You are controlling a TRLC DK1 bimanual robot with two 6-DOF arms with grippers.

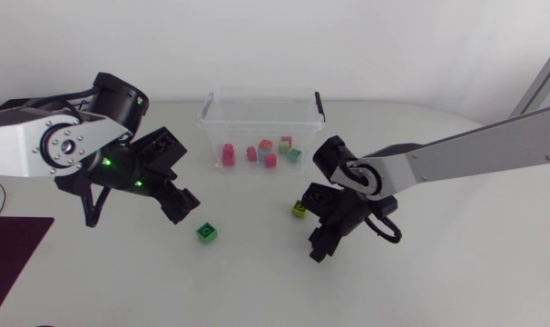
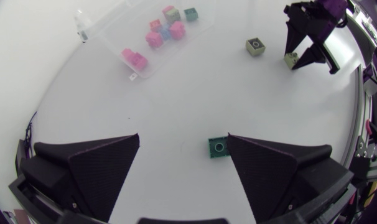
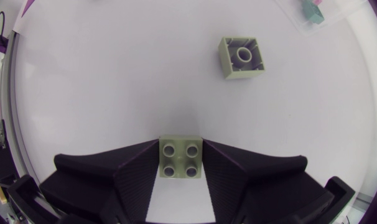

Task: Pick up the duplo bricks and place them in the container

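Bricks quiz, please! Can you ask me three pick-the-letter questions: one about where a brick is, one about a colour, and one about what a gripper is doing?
1. Where is the dark green brick?
A. inside the container
B. on the table, below the left gripper's fingers
C. stacked on another brick

2. What colour is the held brick in the right gripper?
A. pink
B. blue
C. pale green

3. What is the left gripper doing?
A. it is open
B. it is shut on a brick
C. it is shut with nothing in it

Answers:
1 B: the left wrist view shows it lying on the table below the two fingers.
2 C: the right wrist view shows it pale green, with a finger against each side.
3 A: its fingers stand wide apart and do not clamp the dark green brick.
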